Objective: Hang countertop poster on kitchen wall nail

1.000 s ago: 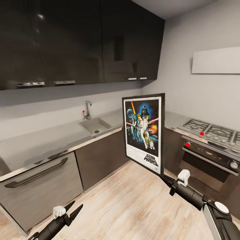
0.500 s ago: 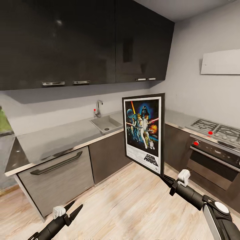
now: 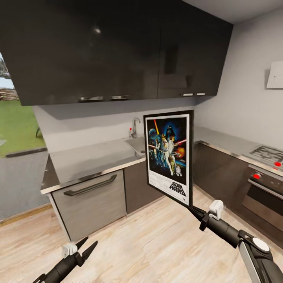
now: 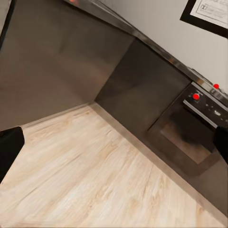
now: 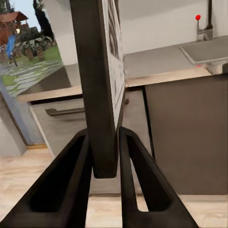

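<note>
Far left in the head view: grass and paving outdoors, past the end of the kitchen countertop (image 3: 90,157). Low at the left, left gripper (image 3: 87,245) hanging over the wood floor (image 3: 149,243), fingers spread apart and holding nothing. Above it, a grey drawer front with a dark bar handle (image 3: 90,185) under the left end of the countertop. Overhead, a row of glossy black wall cabinets (image 3: 118,51). Along the countertop's back edge, a steel tap (image 3: 135,126) with a red knob beside it, and the sink (image 3: 137,144) set into the slab, its basin partly hidden behind the poster (image 3: 169,155); contents not discernible. Poster off the countertop, held upright in the air ahead of the cabinet corner, artwork facing the head camera, "STAR WARS" title at the bottom. Right gripper (image 3: 192,207) clamped on the poster's lower right corner; in the right wrist view, both dark fingers (image 5: 71,190) pressed against the frame edge (image 5: 95,90) from either side. Far right: gas hob (image 3: 269,154) in the countertop's right run, oven (image 3: 263,196) with red knobs below it.
</note>
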`<state>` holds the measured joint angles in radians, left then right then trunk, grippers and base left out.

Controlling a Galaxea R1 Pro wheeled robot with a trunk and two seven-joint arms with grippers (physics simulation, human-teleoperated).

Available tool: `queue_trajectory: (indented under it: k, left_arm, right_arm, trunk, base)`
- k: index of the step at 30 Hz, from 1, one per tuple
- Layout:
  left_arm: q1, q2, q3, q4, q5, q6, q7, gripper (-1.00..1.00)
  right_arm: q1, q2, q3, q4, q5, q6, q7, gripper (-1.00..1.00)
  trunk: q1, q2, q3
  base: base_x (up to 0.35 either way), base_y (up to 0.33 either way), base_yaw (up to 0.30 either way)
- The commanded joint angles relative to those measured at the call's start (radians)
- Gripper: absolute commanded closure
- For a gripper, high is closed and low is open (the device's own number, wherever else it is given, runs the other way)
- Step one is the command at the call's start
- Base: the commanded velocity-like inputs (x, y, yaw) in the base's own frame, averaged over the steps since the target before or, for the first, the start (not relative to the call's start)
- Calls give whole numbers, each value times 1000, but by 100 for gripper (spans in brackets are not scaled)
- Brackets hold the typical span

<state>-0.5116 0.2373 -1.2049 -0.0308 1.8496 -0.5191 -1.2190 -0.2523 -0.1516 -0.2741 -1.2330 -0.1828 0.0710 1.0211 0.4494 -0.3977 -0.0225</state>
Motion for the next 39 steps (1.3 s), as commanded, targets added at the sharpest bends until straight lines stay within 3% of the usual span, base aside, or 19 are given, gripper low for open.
queue_trajectory:
  k: [1,10,18,20,24,28,39]
  left_arm:
    - [-1,0,-9,-1,8,-4,0,-100]
    - [24,1,-8,0,8,-4,0,-100]
    - [201,13,4,1,9,-8,-11,-100]
    - [245,18,26,2,9,-8,-12,-100]
    - [300,16,140,2,7,-11,-15,-100]
    - [318,15,172,2,7,-13,-11,-100]
    - [324,14,184,2,8,-13,-7,-100]
  right_arm:
    - [-1,0,-1,0,-8,10,7,100]
    - [-1,0,-4,0,-7,10,7,100]
    - [-1,1,-1,3,-7,10,6,100]
    - [-1,1,0,4,-7,10,5,100]
    - [-1,1,0,4,-7,10,5,100]
    - [-1,1,0,4,-7,10,5,100]
    - [-1,2,2,4,-5,10,5,100]
  trunk:
    - [1,-2,-2]
    - [1,-2,2]
    - [1,-2,5]
    - [1,-2,6]
    - [1,-2,8]
    - [1,-2,9]
    - [1,-2,14]
  base:
    - [-66,243,277]
    - [-67,169,278]
    - [-8,19,278]
    - [-1,4,278]
    - [0,1,278]
    - [0,0,278]
    - [58,0,279]
